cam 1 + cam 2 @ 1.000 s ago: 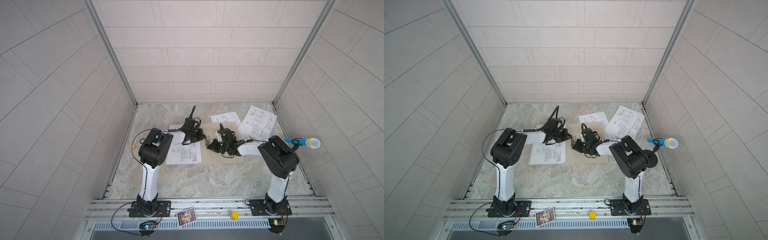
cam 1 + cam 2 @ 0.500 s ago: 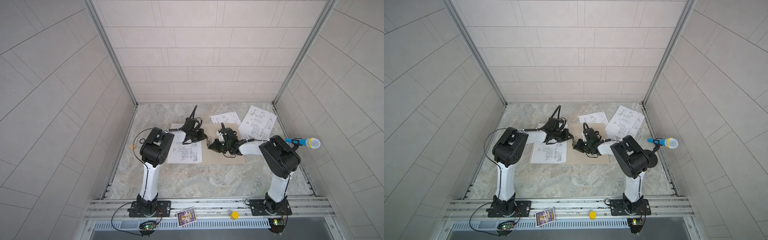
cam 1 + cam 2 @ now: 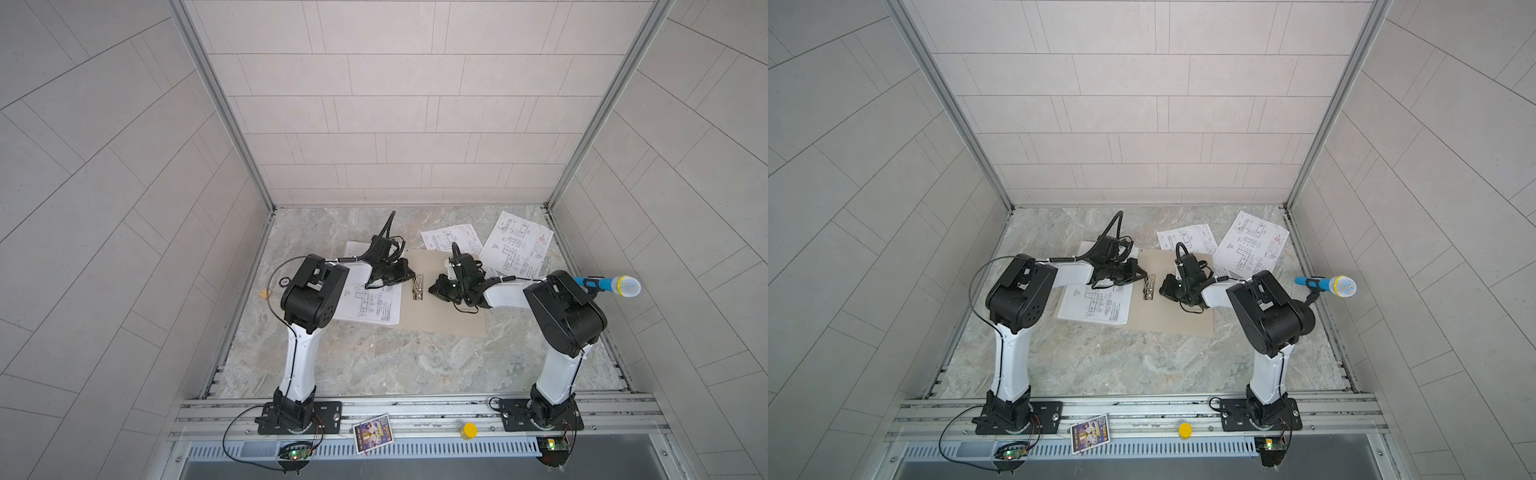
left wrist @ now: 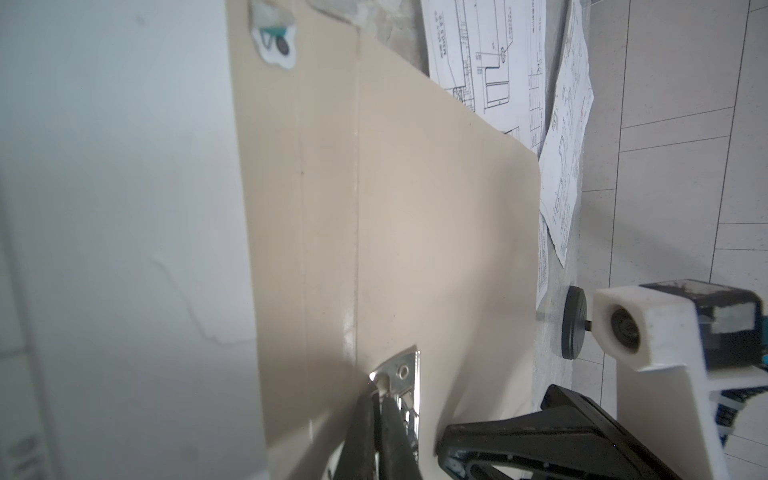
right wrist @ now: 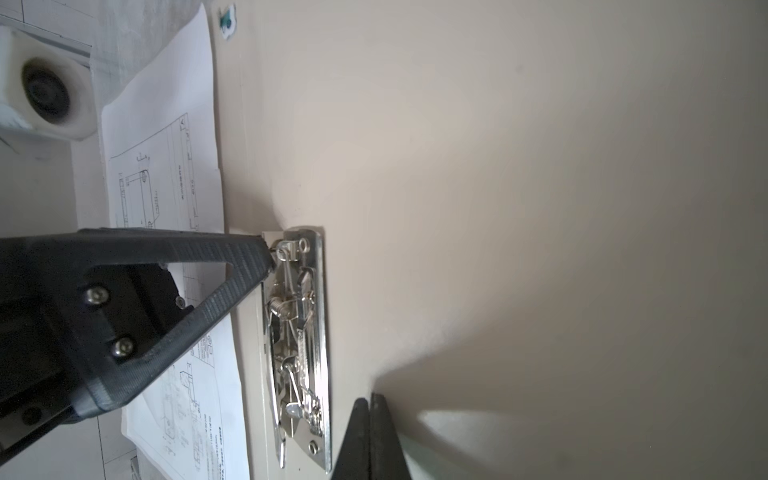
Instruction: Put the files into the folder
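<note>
1. Surface (image 3: 374, 353): marbled and carrying everything. The folder on it has turned slightly in the last second.
2. Folder (image 3: 440, 311): tan, open flat at centre, with the right half bare. It has turned slightly.
3. Files: one sheet (image 3: 374, 305) lies left of the spine, apparently on the folder's left half, slightly turned from before. A second sheet (image 3: 444, 239) meets the folder's far edge. The red-marked sheet (image 3: 519, 241) lies at far right on the surface. Judged: two are still to be brought in.
4. Left gripper (image 3: 411, 275): jaws clenched, tips against the clip's far end. It has edged slightly right. Whether the jaws nip the lever cannot be told.
5. Right gripper (image 5: 370, 401): jaws clenched on nothing, tips on the bare half just beside the clip's near end. It has moved right, away from the clip.
6. Clip (image 3: 417, 286): silver, lying along the spine. Judged: the left gripper's small advance means the clip is being worked before any sheet is fastened.
</note>
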### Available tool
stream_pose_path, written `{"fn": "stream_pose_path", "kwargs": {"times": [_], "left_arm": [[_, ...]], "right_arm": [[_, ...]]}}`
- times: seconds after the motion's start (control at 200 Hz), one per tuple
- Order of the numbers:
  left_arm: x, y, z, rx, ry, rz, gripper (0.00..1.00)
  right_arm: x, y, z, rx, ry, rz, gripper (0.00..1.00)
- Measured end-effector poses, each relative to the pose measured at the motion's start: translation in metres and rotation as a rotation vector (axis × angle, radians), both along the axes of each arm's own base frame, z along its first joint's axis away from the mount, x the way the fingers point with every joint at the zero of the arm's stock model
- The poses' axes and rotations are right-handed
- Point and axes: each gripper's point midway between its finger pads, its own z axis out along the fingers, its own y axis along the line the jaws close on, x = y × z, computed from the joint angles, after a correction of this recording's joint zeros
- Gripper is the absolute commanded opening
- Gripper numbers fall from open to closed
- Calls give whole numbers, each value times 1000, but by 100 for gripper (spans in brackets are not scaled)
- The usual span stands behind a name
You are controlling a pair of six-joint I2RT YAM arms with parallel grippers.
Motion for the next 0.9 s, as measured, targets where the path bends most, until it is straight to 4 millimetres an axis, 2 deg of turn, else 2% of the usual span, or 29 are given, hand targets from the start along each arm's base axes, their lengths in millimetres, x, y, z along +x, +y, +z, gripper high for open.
{"fn": "stream_pose_path", "kwargs": {"times": [0.09,0.185,0.255,0.325,0.49,0.64,0.746,0.901], "left_arm": [[-1,0,0,0,5,1,0],[-1,0,-1,0,15,8,0],[-1,1,-2,-2,22,19,0],[-1,2,-2,-12,27,37,0],[-4,8,-2,-21,37,92,0],[-4,12,-2,-14,45,138,0],[-3,15,-2,-12,50,167,0],[-3,21,-2,-6,56,216,0]], "right_arm": [[-2,2,1,8,-4,9,0],[-7,3,1,13,-4,16,12],[-12,4,4,28,-5,28,24],[-15,7,9,50,-12,37,30],[-24,13,16,93,-13,64,31],[-28,33,28,155,-26,102,20],[-32,48,34,188,-28,128,18],[-36,62,24,217,-1,146,17]]}}
